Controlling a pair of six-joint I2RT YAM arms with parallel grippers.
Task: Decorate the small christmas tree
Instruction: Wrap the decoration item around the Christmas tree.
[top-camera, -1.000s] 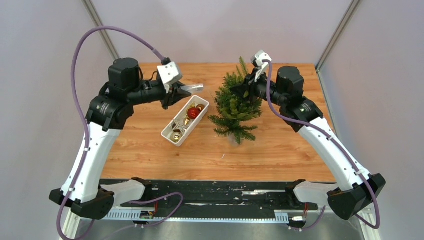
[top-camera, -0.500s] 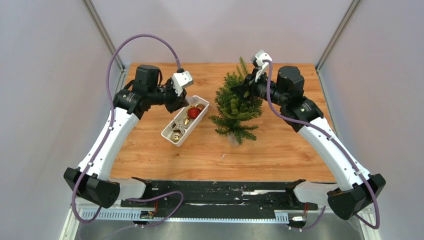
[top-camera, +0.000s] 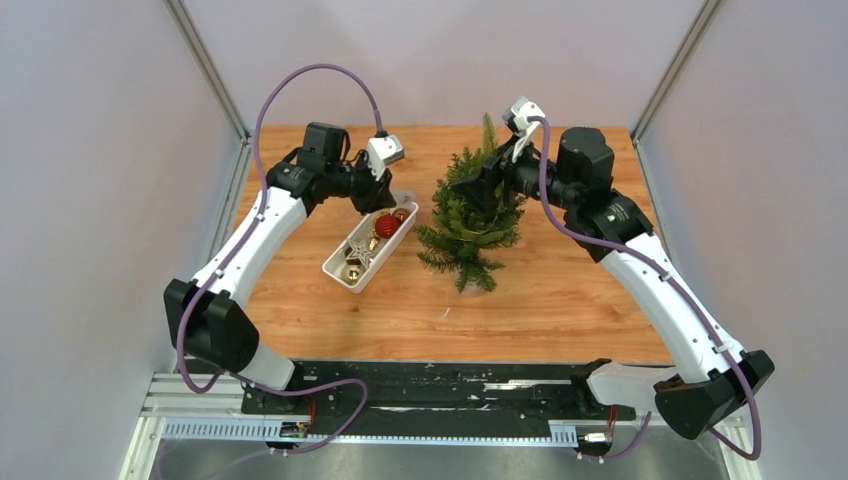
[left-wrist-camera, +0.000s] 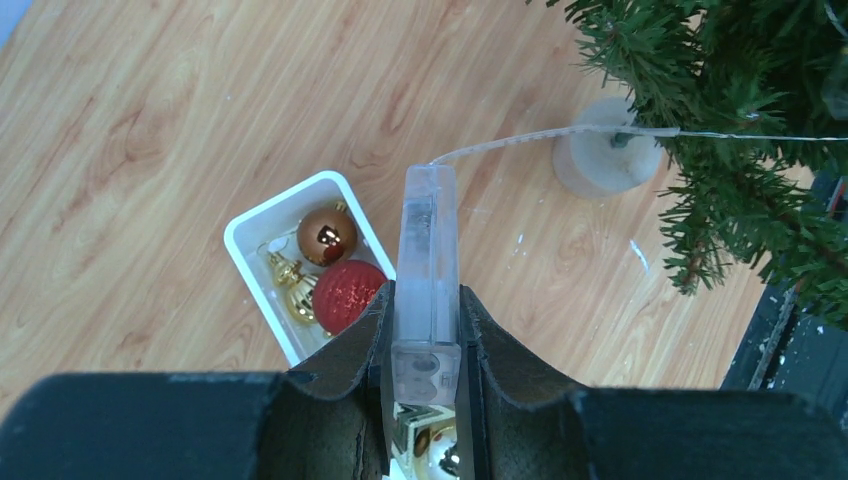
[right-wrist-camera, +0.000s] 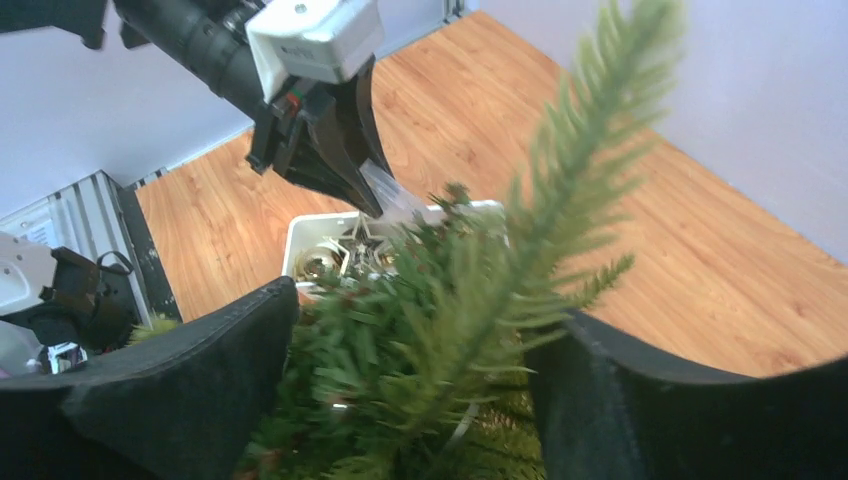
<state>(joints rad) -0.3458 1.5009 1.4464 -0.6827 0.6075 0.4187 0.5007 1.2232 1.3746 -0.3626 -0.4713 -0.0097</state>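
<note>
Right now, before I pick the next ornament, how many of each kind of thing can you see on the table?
small christmas tree: 1
white tray: 1
clear battery box, held in the left gripper: 1
red bauble: 1
silver star: 1
gold-toned ornaments: at least 3, some hidden under the gripper
Total: at least 8

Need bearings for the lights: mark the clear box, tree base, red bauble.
clear box (left-wrist-camera: 428, 270), left wrist view, middle of its casing.
tree base (left-wrist-camera: 598, 168), left wrist view, top face.
red bauble (left-wrist-camera: 350, 295), left wrist view, its centre.
</note>
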